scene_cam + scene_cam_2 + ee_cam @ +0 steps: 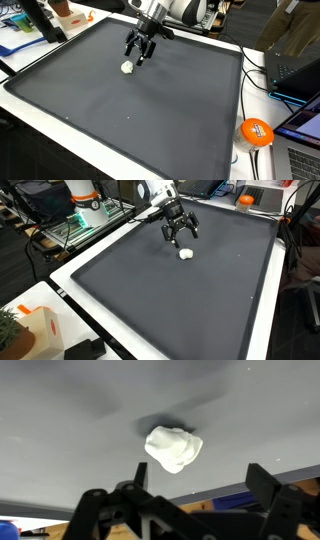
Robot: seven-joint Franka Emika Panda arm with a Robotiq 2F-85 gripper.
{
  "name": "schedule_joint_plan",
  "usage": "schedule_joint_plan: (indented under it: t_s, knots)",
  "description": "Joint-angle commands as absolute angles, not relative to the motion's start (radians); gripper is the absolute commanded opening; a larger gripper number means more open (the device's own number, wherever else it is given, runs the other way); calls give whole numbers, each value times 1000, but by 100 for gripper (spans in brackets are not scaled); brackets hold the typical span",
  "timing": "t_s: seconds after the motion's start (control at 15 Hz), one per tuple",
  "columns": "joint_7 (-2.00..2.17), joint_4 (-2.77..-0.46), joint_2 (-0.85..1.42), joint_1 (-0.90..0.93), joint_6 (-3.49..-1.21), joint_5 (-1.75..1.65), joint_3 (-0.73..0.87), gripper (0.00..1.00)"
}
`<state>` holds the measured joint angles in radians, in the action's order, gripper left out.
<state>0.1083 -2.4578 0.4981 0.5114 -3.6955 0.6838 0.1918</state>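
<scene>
Nearest, the white rim of the tabletop (75,140), then a dark grey mat (150,120) spread flat over nearly all of it. At the near side in an exterior view, an orange round object (255,132) among cables, next to a laptop (305,158). In an exterior view, a small white box (35,325) off the near corner.

Farther in, toward the far part of the mat, a white crumpled lump (127,67) lying alone on the grey. Roughly rounded, only slightly longer one way. In the wrist view, the lump (173,448) near the middle of the picture, with no clear front or pointing end.

Just beyond and above it, the end effector (141,55), fingers spread wide and empty, close to the lump without gripping it.

Behind, a cluttered indoor workroom.
</scene>
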Motion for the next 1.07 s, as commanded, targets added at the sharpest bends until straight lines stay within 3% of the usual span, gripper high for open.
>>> schedule_joint_plan:
  t_s: [0.0, 0.4, 0.67, 0.93, 1.0]
  knots:
    - [56, -2426, 520, 563, -3672, 763, 228, 100]
    - [-240, -2421, 361, 546, -3238, 793, 402, 100]
    - [-157, -2340, 327, 597, -2898, 474, 601, 100]
    - [-157, -2197, 234, 544, -2565, 240, 578, 100]
    - [-93, -2156, 208, 391, -2498, 117, 419, 100]
